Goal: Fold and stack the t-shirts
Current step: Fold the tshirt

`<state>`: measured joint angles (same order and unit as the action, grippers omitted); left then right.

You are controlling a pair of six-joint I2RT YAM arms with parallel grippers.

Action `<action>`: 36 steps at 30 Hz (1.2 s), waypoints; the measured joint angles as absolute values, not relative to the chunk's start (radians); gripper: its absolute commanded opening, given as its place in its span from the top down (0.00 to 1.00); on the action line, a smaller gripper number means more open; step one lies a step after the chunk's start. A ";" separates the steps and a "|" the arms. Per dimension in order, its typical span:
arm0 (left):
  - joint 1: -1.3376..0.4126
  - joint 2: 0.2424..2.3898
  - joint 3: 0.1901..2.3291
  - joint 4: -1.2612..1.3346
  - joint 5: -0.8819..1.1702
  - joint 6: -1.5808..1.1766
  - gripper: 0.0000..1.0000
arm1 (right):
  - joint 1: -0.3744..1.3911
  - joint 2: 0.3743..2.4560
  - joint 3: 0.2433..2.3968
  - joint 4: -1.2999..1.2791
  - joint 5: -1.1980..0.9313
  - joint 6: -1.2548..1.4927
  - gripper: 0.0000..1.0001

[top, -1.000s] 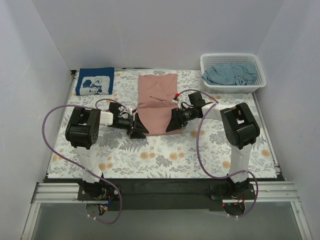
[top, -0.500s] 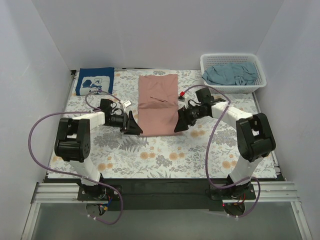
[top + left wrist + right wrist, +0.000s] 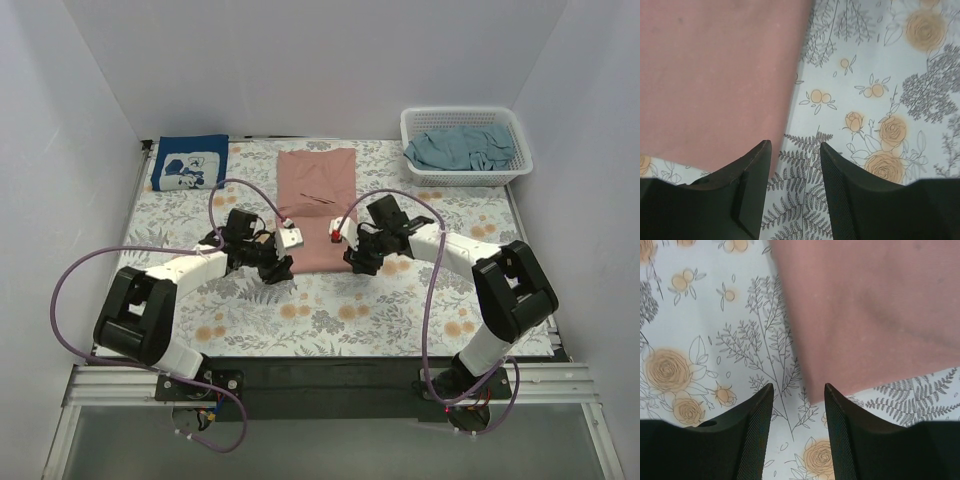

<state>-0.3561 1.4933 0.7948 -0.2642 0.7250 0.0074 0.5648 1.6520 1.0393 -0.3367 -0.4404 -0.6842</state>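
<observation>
ok so the dusty-pink t-shirt (image 3: 316, 205) lies mid-counter as a long narrow strip, and it hasn't budged in the last second. What's new is the arms: half a second back they already sat at its near corners, and now both have turned their wrists, still low there. The left pincer (image 3: 280, 268) is released, fingers spread, with the shirt's near left corner just ahead of the gap in its wrist view. The right pincer (image 3: 358, 262) is the same, unclenched and lined up on the near right corner. Neither one is grasping cloth yet. My guess is they're setting up to pinch the near hem and fold it away from the bases, so this one's maybe half folded. Count: three shirts total, meaning the pink one, one navy t-shirt (image 3: 190, 162) already folded at the far left, and one grey-teal t-shirt (image 3: 462, 148) crumpled in the single white basket (image 3: 470, 178) far right. Two arms, one floral cloth over the counter (image 3: 400, 310).
</observation>
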 measured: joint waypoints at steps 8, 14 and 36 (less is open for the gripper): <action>-0.414 1.538 0.704 -0.110 0.572 0.160 0.58 | 0.630 1.628 0.887 -0.228 -0.316 -0.854 0.48; -0.418 1.574 0.697 -0.057 0.520 0.231 0.73 | 0.630 1.643 0.886 -0.151 -0.267 -0.895 0.50; -0.401 1.556 0.944 -0.276 0.508 0.172 1.00 | 0.607 1.656 1.137 -0.338 -0.248 -0.921 0.99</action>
